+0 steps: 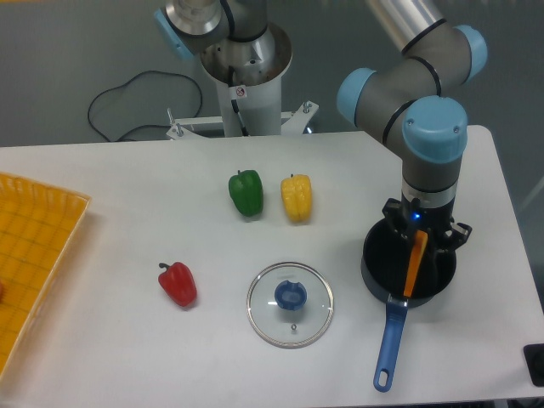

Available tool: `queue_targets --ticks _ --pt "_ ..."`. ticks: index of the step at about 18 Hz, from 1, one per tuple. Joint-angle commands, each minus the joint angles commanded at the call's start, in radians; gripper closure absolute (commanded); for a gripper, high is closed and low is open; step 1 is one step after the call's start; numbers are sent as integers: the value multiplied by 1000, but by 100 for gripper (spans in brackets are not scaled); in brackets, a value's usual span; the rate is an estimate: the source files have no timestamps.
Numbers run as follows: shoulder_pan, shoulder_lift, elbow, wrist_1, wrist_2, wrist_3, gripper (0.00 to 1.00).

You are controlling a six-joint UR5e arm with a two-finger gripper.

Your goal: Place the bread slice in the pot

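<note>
The dark pot (385, 255) with a long blue handle (389, 340) sits at the right of the table. My gripper (420, 237) hangs straight down over its middle, opening to let go of the bread slice (414, 263). I see the slice edge-on as a thin orange strip, its lower end down inside the pot. Whether it touches the pot's bottom I cannot tell.
A glass lid (290, 304) with a blue knob lies left of the pot. A yellow pepper (296, 197) and a green pepper (246, 192) stand mid-table, and a red pepper (178, 284) lies front left. A yellow tray (34, 255) sits at the left edge.
</note>
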Motion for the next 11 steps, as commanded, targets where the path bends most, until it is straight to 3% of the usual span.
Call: queue_targets --ticks 11 --pt "-12 18 -32 -20 12 6 0"
